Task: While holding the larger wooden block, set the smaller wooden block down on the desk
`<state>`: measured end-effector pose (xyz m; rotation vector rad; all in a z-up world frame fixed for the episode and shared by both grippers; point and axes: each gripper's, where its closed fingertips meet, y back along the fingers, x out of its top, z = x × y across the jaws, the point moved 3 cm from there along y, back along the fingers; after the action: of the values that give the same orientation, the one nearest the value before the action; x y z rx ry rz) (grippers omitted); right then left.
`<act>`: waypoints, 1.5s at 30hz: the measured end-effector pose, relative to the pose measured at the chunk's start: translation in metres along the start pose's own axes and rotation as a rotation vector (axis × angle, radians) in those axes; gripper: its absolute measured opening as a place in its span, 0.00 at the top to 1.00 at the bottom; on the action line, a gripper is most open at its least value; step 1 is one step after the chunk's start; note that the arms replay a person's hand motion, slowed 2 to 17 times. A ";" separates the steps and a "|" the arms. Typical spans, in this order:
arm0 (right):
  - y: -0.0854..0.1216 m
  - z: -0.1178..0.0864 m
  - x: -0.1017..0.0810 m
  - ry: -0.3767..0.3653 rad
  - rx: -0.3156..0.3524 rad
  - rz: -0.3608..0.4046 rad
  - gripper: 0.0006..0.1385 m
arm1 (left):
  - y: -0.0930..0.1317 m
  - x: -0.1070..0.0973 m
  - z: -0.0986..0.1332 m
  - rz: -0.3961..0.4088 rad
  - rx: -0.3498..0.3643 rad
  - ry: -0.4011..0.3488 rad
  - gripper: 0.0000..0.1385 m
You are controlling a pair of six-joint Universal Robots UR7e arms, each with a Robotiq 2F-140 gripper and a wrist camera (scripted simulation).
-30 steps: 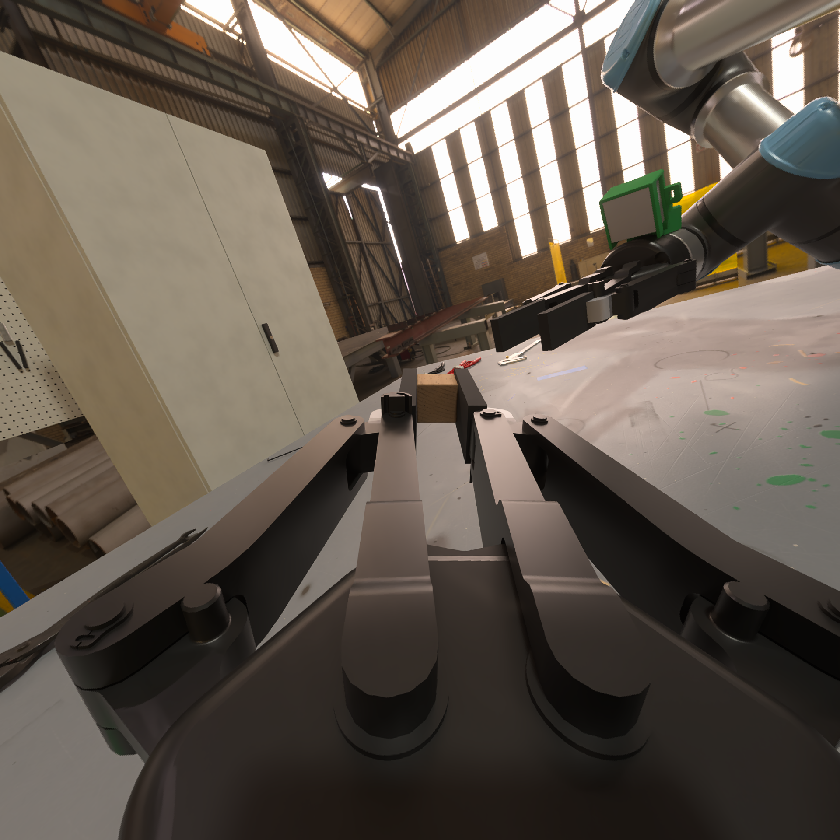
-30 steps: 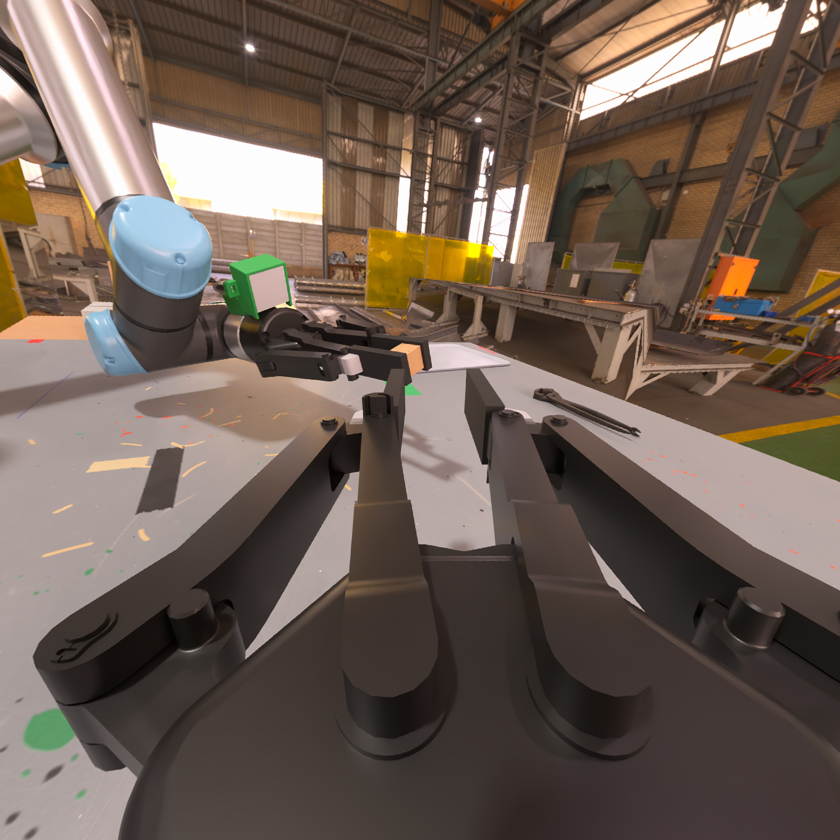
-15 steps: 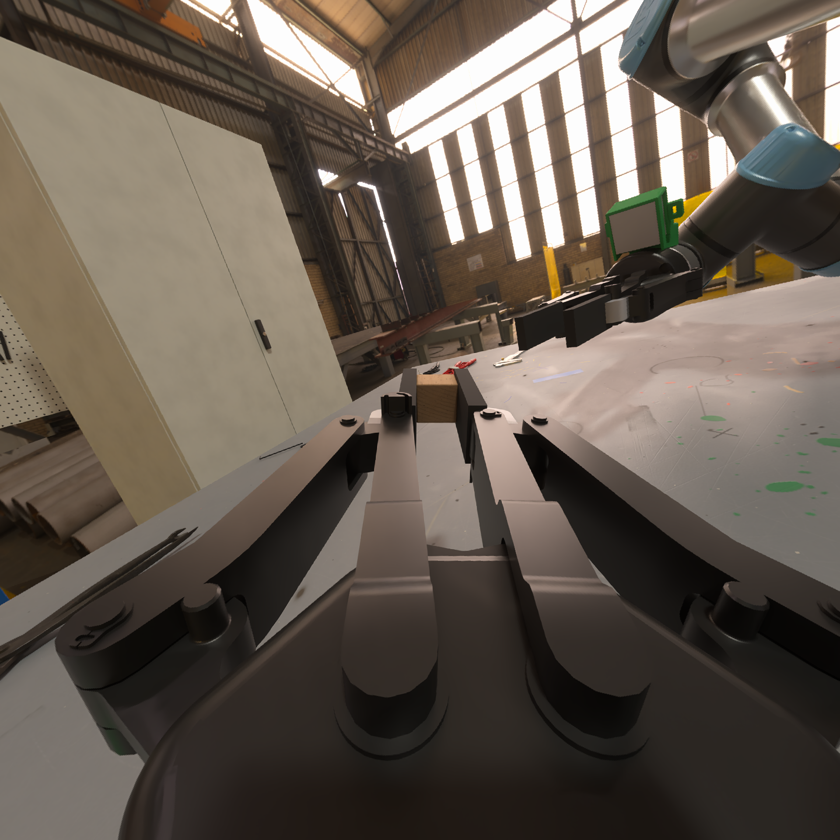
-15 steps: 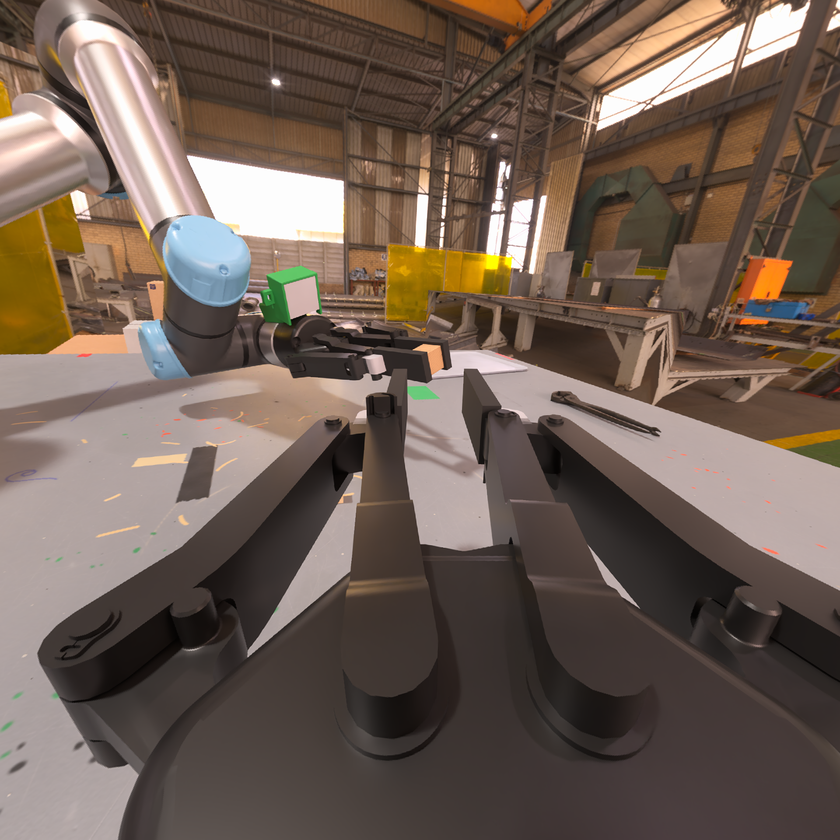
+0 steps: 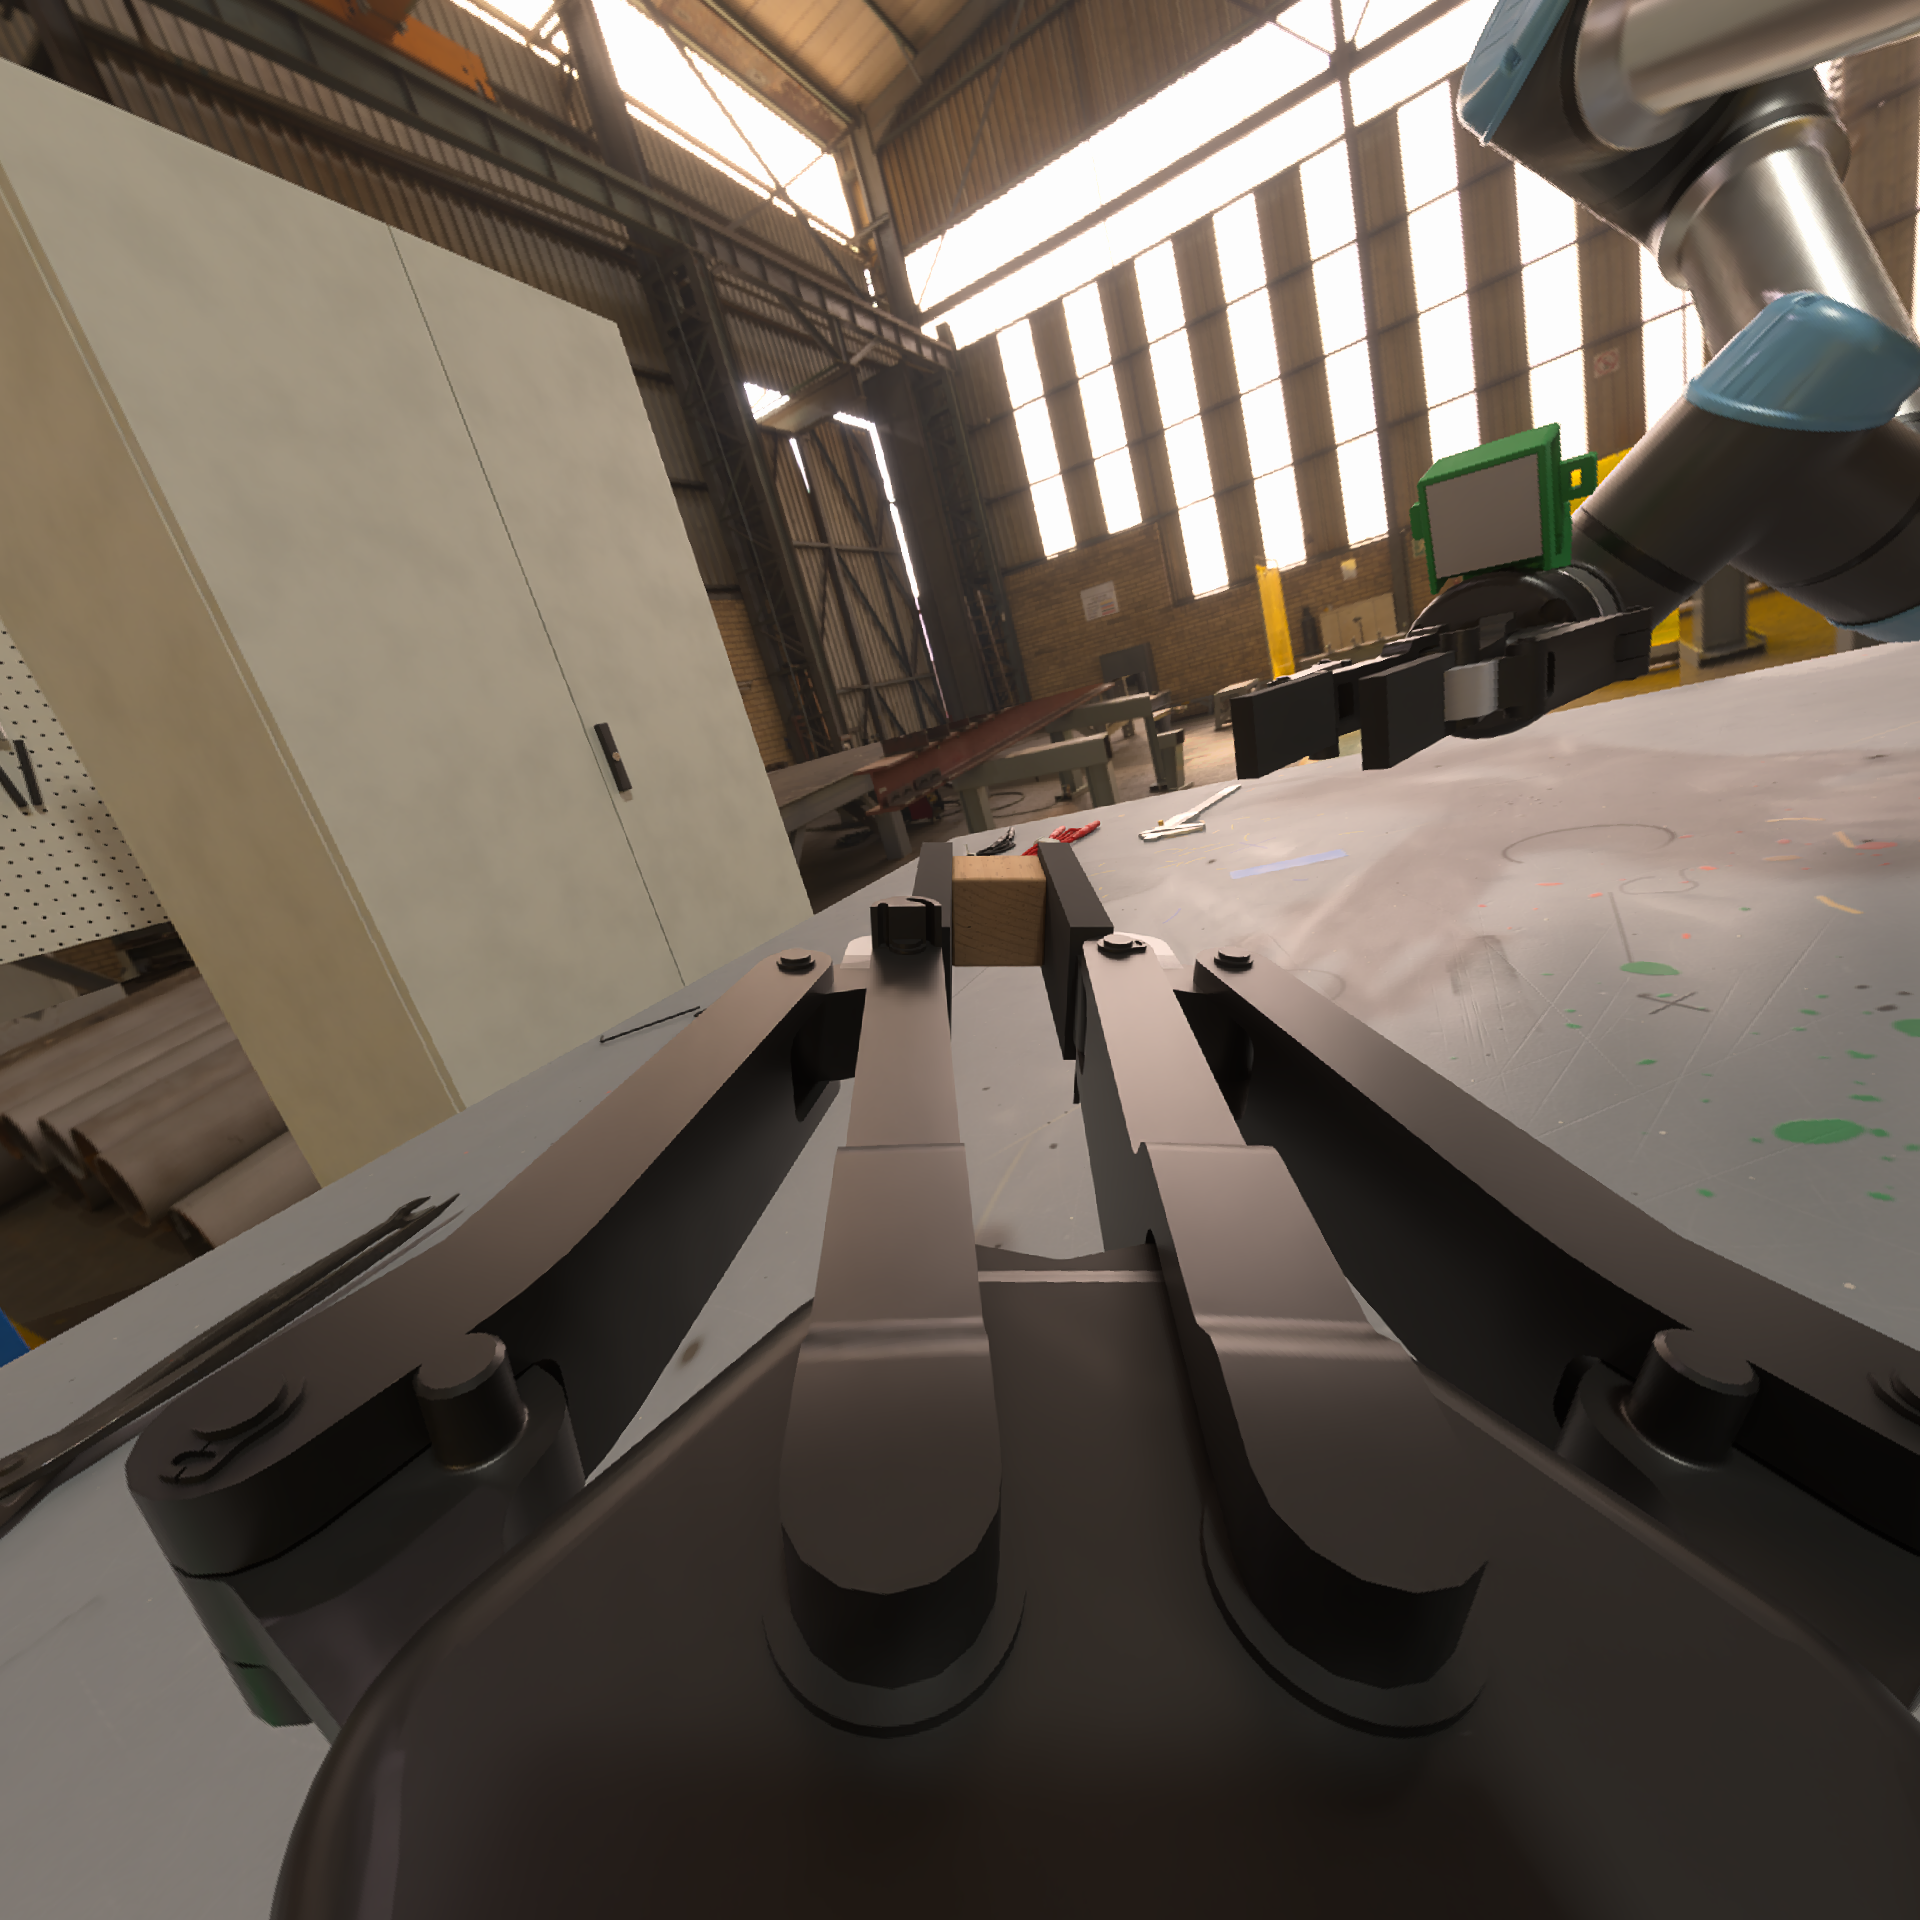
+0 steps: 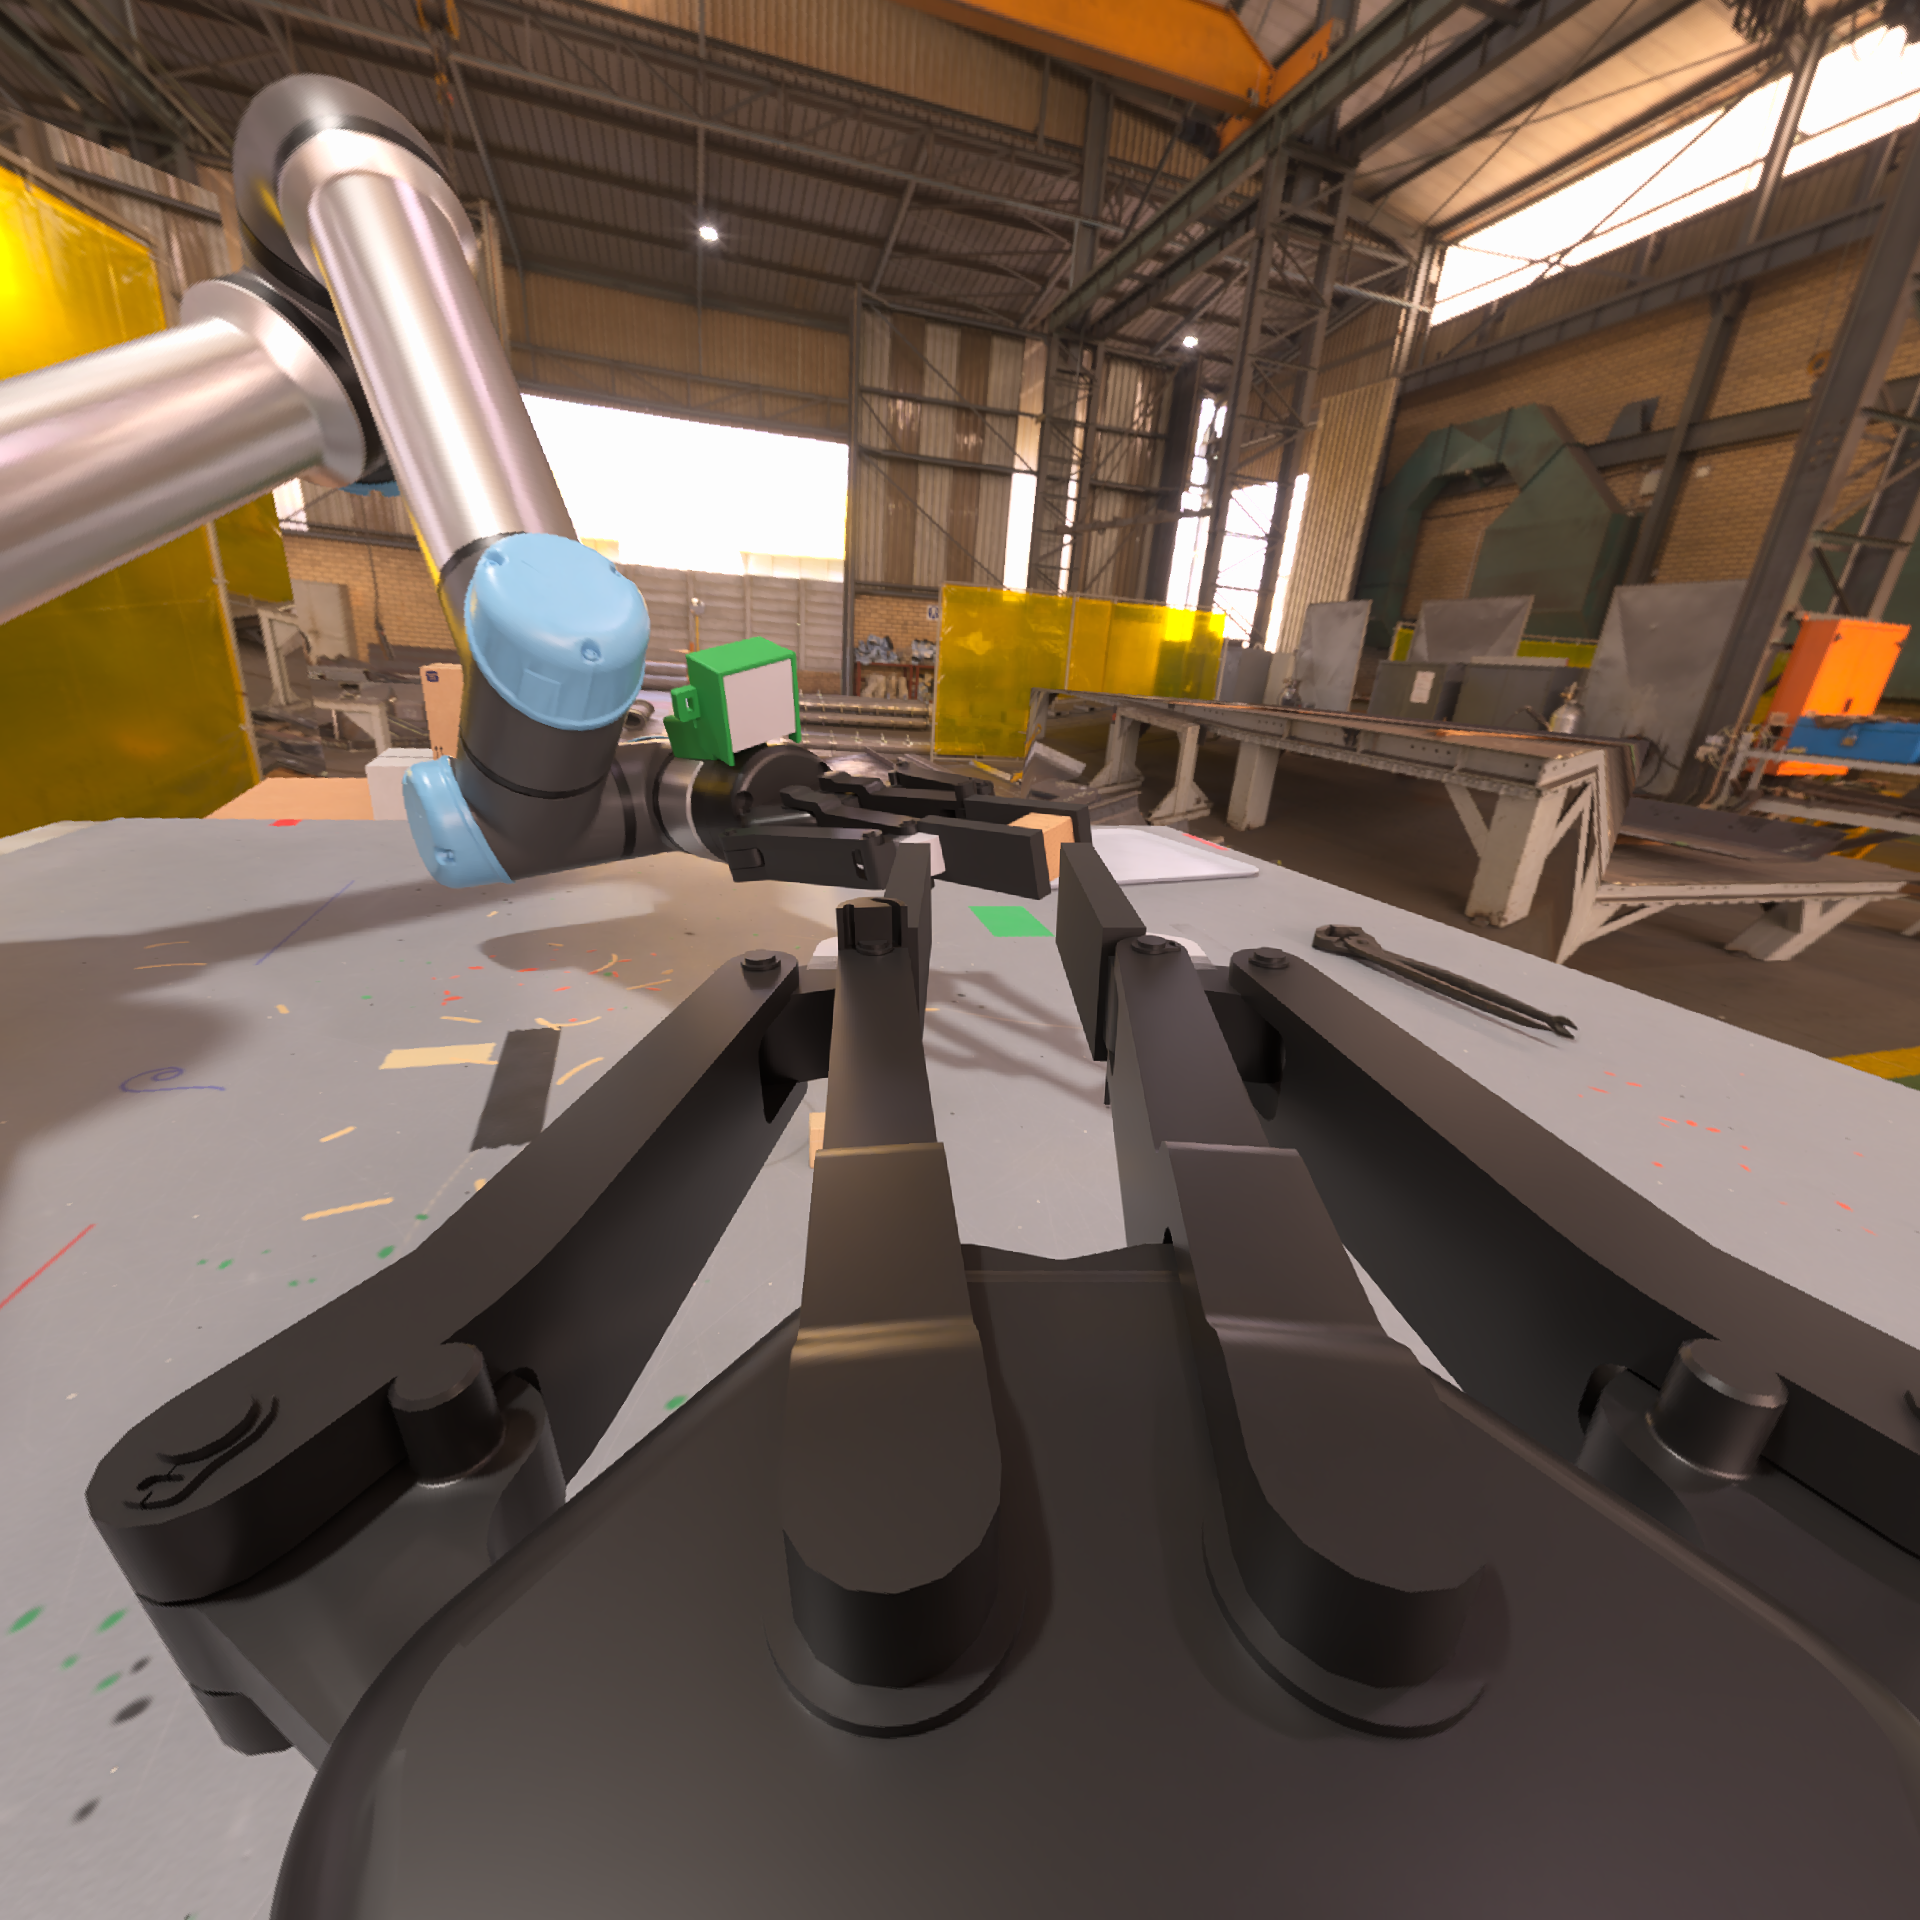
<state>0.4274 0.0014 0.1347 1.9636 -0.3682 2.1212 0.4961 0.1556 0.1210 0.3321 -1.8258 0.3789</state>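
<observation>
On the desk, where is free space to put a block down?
Bare desk lies between the right gripper and the black tongs. The far edge is crowded: white tray, and left gripper holding a block.

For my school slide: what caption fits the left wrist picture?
Left gripper pinches a wooden block above the grey desk; the right gripper hovers beyond.

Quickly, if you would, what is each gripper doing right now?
Left gripper: closed on a wooden block.
Right gripper: open, holding nothing.
</observation>
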 end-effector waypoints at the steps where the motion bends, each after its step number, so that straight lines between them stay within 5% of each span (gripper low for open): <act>1: 0.000 -0.001 0.001 0.001 0.005 0.005 0.76 | 0.000 0.000 0.000 0.000 0.001 0.001 0.84; 13: 0.013 -0.004 0.026 0.011 0.072 0.106 0.79 | -0.001 -0.001 -0.002 -0.001 0.006 0.002 0.84; 22: 0.038 0.026 0.058 0.050 0.024 0.111 0.80 | -0.001 -0.001 -0.003 -0.001 0.014 -0.003 0.84; 34: 0.064 0.102 0.076 0.080 -0.137 -0.073 0.78 | 0.001 -0.001 0.001 -0.007 0.007 -0.039 0.84; 45: 0.064 0.169 0.060 0.069 -0.263 -0.248 0.75 | 0.003 -0.001 0.005 -0.018 0.001 -0.070 0.84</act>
<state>0.5604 -0.1151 0.2049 1.6889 -0.3510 1.8749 0.4908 0.1560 0.1180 0.3665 -1.8893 0.3596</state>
